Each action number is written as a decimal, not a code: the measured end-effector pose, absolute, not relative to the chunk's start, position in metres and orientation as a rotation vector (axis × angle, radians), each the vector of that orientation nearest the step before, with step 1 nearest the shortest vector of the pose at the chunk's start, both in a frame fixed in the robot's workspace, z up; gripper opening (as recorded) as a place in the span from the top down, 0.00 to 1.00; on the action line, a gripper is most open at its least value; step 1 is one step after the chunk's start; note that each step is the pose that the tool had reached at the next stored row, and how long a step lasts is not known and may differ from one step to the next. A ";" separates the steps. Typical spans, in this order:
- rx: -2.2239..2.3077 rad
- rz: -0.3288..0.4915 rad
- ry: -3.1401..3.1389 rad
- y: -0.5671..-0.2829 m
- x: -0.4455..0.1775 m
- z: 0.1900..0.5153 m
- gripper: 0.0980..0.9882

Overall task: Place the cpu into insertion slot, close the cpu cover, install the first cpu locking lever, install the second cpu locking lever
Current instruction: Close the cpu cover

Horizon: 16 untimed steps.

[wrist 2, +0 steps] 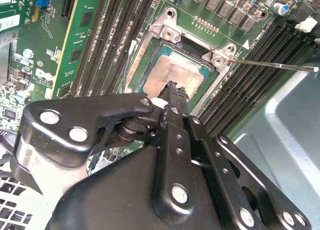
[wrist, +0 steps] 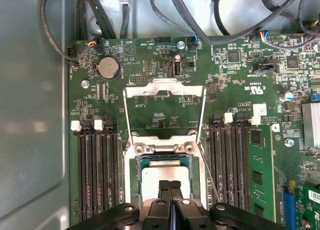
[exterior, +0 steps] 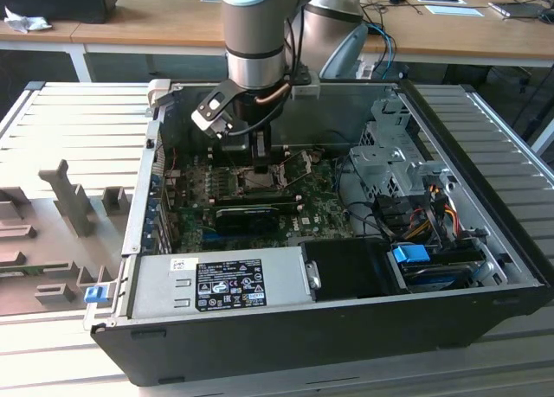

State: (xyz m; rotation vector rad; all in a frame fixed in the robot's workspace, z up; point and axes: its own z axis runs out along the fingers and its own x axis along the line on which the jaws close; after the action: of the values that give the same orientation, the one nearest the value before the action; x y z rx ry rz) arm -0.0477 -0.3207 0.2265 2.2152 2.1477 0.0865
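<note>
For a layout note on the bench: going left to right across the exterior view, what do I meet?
Grey fixture blocks → gripper → drive cage → yellow-orange cables.

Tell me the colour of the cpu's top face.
Silvery-grey metal. The cpu shows best in the second wrist view.

No print legible to us. Exterior view: black label (exterior: 230, 284) on power supply (exterior: 158, 293), white sticker (exterior: 183, 265) at label's 10 o'clock. First wrist view: board (wrist: 165, 115) carries pale sticker (wrist: 259, 109) and triangle sign (wrist: 131, 47); lettering too small.
</note>
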 end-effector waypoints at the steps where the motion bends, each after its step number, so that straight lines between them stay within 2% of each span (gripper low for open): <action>1: 2.215 0.087 2.148 -0.321 -0.048 0.227 0.99; 16: 2.219 0.079 2.150 -0.321 -0.039 0.235 0.99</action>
State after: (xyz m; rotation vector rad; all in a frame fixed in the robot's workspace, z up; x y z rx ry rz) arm -0.0388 -0.3211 0.2351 2.2193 2.1500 0.0793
